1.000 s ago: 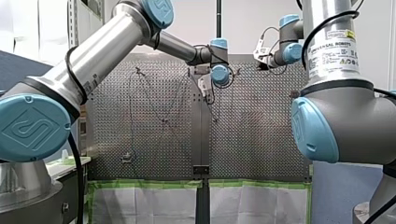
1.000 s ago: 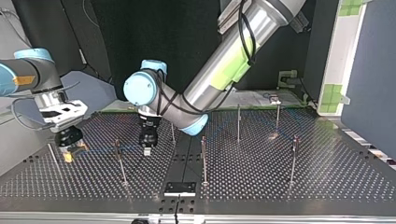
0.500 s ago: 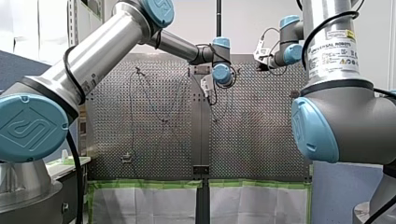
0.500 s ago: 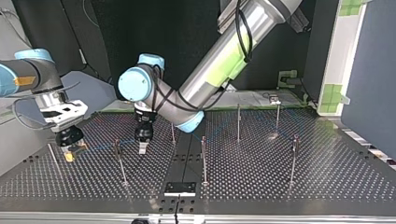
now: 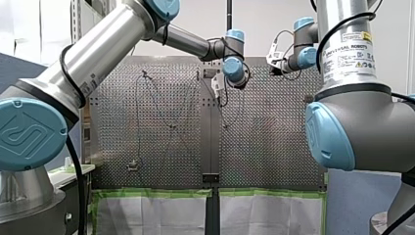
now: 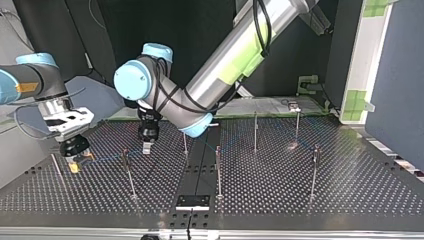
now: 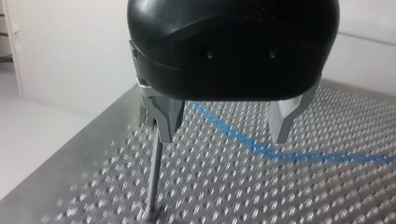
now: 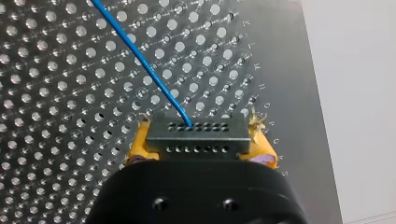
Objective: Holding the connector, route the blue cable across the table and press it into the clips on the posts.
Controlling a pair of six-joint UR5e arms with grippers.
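Blue cable (image 7: 243, 142) hangs slack above the worktop (image 6: 300, 200) and passes under the gap of my left hand (image 7: 223, 133). That hand is spread wide and empty, metal fingers pointing straight down, nothing touching the cable.

And there's the move: over the last second my left arm has swung toward the top view's left and drawn farther back, lifting away from the middle seam. The hand now hangs just right of and beyond a thin post (image 6: 127, 172). In the left wrist view that post stands just beside one finger. I read this as a shift along the cable toward the stretch nearer the connector (image 8: 196, 137). Pressing it in at this post looks not yet done.

My right hand (image 6: 75, 162) hasn't budged. It sits low over the worktop at the top view's far left, yellow pads clamped on the connector's sides, with the cable leaving the connector's face and running out across the holes. My left arm reaches well past the centre line, elbow high, wrist turned down.
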